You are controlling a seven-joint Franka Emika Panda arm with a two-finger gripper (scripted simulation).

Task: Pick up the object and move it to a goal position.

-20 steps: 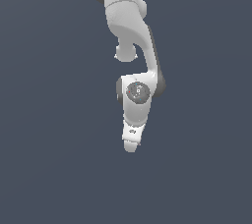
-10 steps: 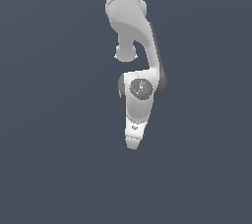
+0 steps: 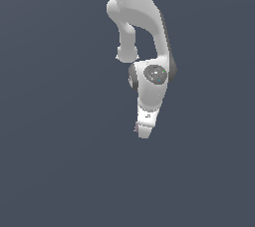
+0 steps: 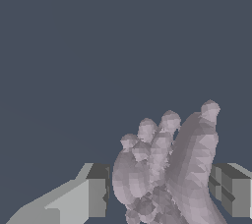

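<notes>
While the gripper [image 3: 143, 132] hangs against a plain background, I see the object [image 4: 167, 169] between the jaws, lying nearer one; they stand open and apart, gripping nothing, I judge.

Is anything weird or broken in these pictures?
Nothing looks broken. The pinkish object is lumpy, with bumps like little fingers, and sits between the end effector fingers. In the exterior view the arm hides nearly all of it.
</notes>
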